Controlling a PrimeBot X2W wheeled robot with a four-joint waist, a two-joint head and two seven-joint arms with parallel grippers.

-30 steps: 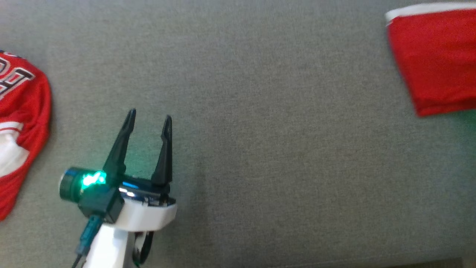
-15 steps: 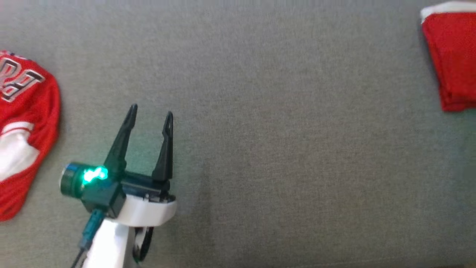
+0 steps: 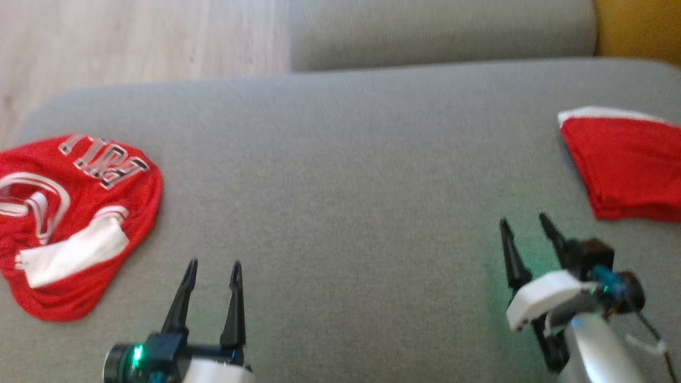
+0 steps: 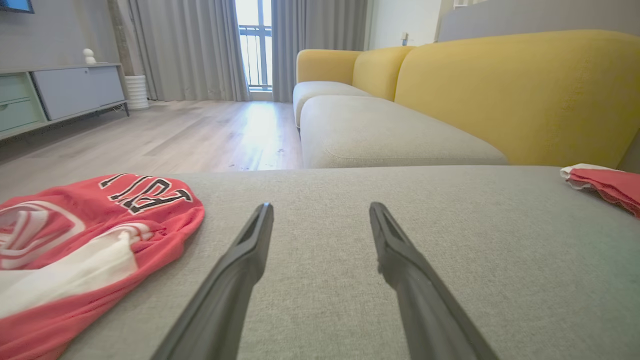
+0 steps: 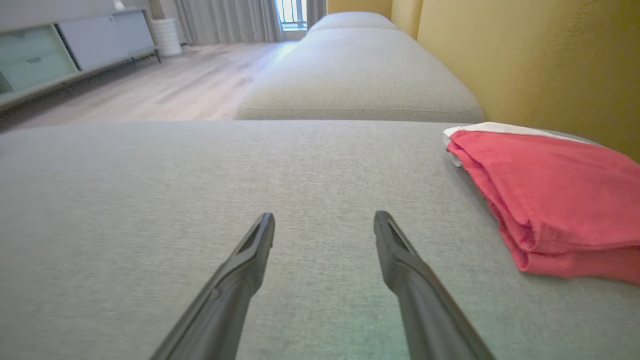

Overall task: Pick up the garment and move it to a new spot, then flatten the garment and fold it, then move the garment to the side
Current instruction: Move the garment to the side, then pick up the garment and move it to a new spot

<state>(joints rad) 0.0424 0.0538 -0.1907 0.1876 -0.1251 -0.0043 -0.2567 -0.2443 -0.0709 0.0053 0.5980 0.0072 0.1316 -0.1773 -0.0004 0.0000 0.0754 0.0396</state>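
Note:
A folded red garment [image 3: 628, 170] with a white edge lies flat at the right end of the grey seat cushion [image 3: 340, 175]; it also appears in the right wrist view as the folded garment [image 5: 560, 195]. My right gripper [image 3: 522, 219] hovers open and empty just left of and nearer than it, clear of the cloth. A crumpled red jersey [image 3: 74, 223] with white trim and lettering lies at the cushion's left end. My left gripper [image 3: 214, 263] stands open and empty to the right of the jersey [image 4: 75, 235], apart from it.
A yellow backrest [image 5: 540, 60] rises right behind the folded garment. A second grey cushion [image 4: 380, 135] continues beyond the seat's far edge. Wooden floor [image 3: 133, 37] lies past the far left edge, with a low sideboard [image 4: 60, 95] against the wall.
The whole head picture has shifted, so the camera has moved: the far edge, floor and both garments show more fully. My right gripper has come into view, open. The left gripper stays open.

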